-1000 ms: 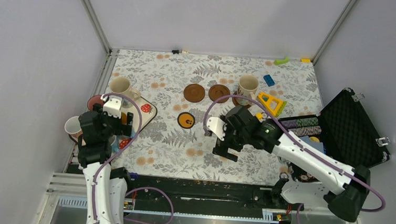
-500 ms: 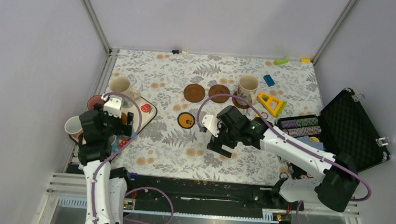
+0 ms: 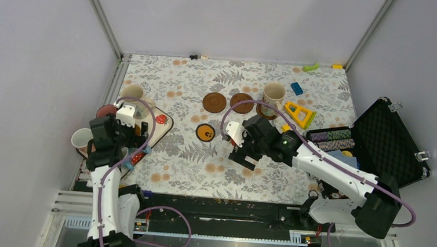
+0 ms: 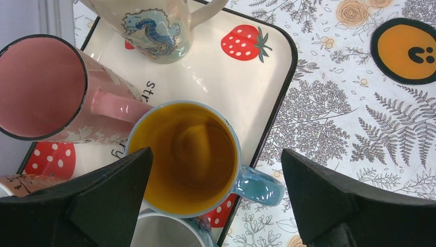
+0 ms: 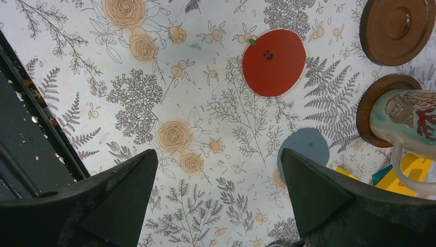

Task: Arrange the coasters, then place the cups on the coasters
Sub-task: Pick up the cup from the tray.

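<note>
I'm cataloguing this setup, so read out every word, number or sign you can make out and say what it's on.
"str" and "ry": black sideways lettering on the tray; the middle is hidden behind the pink mug and blue mug.
Orange coaster: no words, only a small black face mark.
Red coaster: the same, a tiny face.
Poker chips: any markings too small to read.

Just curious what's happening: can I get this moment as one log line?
left gripper open above blue mug on tray | right gripper open, empty, near red coaster | cream mug on brown coaster
</note>
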Robot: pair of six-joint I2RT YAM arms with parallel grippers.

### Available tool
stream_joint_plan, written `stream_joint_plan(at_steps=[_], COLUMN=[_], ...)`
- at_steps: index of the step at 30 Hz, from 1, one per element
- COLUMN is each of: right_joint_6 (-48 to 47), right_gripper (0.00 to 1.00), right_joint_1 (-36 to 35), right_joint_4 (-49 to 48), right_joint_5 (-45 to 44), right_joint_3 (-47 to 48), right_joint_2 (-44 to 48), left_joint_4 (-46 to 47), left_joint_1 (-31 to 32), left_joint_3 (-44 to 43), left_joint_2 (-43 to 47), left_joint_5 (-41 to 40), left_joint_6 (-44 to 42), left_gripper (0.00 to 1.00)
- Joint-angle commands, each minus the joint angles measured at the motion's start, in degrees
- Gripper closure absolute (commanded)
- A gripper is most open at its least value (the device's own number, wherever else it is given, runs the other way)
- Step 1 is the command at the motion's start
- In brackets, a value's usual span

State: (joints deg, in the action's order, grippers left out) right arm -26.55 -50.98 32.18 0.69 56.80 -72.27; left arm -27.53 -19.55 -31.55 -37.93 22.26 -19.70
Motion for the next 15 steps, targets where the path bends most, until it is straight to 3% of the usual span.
stream_joint_plan(at_steps=[1,7,15], right_joint_6=[1.69,2.67,3.01], right_gripper=[0.02,0.01,0.02], right_joint_1=[0.14,0.18,0.18], right_joint_4=[-1.75,-1.29,-1.22], right_joint_5=[-0.88,1.02,1.34], right_joint_3=[0.75,1.31,1.39], right_joint_2=[2.41,2.2,1.05], left_joint_4=[0.71,-2.6,-3.44], left_joint_1=[0.01,0.02,-0.05], left_joint_3=[-6.34,-13.25,-13.67], left_joint_2=[-4.11,-11.82,-13.9], left_joint_5=[1.49,1.35,-4.34], left_joint_6=[-0.88,-0.14,-3.24], left_gripper=[0.01,0.01,0.01])
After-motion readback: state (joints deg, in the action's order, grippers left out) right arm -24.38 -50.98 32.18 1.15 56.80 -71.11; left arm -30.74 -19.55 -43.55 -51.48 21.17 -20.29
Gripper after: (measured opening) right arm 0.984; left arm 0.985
